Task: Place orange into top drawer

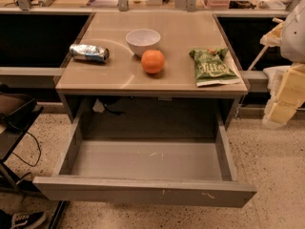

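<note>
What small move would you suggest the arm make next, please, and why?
Probably swing the gripper, now at the right edge beside the table, left over the orange: it sits untouched on the tabletop, and the top drawer already stands open.

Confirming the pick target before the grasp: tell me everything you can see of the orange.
The orange is round, bright, smooth-looking and whole. It rests on the tan table, mid-front, just in front of the white bowl; contact unclear. Nothing holds it: the gripper is at the view's right edge, beside the table.
</note>
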Action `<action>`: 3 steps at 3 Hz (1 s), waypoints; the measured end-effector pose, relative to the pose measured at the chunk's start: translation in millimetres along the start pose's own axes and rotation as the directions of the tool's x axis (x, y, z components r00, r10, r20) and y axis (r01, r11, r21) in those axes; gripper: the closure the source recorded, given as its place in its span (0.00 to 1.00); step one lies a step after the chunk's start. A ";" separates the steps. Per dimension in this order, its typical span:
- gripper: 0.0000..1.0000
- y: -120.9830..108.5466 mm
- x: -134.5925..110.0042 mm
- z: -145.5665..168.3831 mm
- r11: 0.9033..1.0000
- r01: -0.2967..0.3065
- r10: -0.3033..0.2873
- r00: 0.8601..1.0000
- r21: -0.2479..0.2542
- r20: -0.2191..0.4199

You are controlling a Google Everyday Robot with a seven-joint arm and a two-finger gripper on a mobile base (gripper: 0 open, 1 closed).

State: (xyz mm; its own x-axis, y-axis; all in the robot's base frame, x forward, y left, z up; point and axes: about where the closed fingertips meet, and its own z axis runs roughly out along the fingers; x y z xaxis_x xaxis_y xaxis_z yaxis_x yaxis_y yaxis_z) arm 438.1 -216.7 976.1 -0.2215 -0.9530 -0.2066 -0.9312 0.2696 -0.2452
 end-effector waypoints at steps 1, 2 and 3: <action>0.00 -0.1 0.0 0.0 1.000 0.000 0.000 1.000 0.000 0.000; 0.00 -17.7 1.9 2.5 1.000 0.010 -0.010 1.000 -0.007 0.022; 0.00 -72.4 7.4 17.9 1.000 0.022 -0.022 0.999 0.005 0.040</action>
State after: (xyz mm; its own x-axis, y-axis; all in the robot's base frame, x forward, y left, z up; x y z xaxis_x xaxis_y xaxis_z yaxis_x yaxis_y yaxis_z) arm 509.1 -240.8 975.4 -0.1897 -0.9524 -0.2386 -0.9344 0.2497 -0.2539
